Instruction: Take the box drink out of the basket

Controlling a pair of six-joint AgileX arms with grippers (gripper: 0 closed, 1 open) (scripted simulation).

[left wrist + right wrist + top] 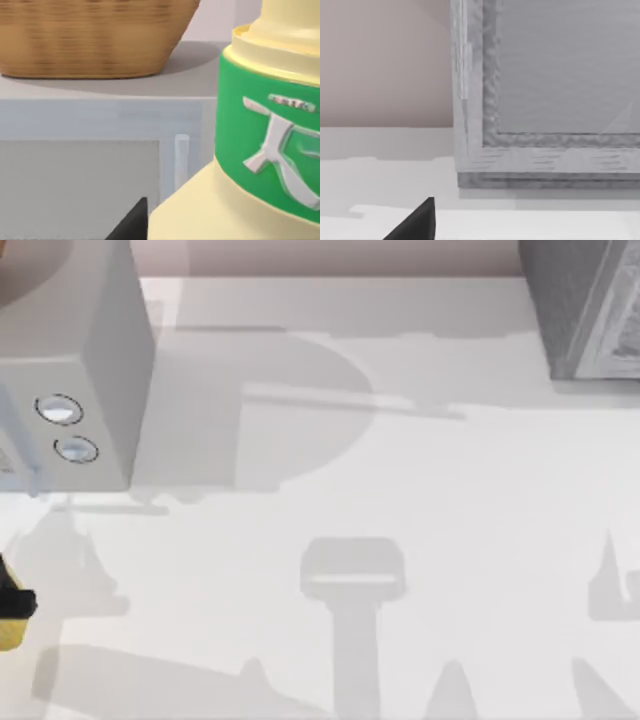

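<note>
The box drink (260, 150) is a pale-yellow bottle with a green-and-white label, seen very close in the left wrist view. It is outside the woven basket (95, 40), which stands on top of a grey appliance. At the table's left edge in the top view, a bit of the yellow box drink (8, 628) shows with my left gripper (22, 602) shut on it. One dark fingertip (131, 224) shows beside the bottle. My right gripper (415, 225) is parked near a grey cabinet.
A grey microwave-like appliance (90, 370) with two round knobs fills the table's back left. A grey cabinet (590, 310) stands at the back right. The white tabletop (400, 490) between them carries only shadows.
</note>
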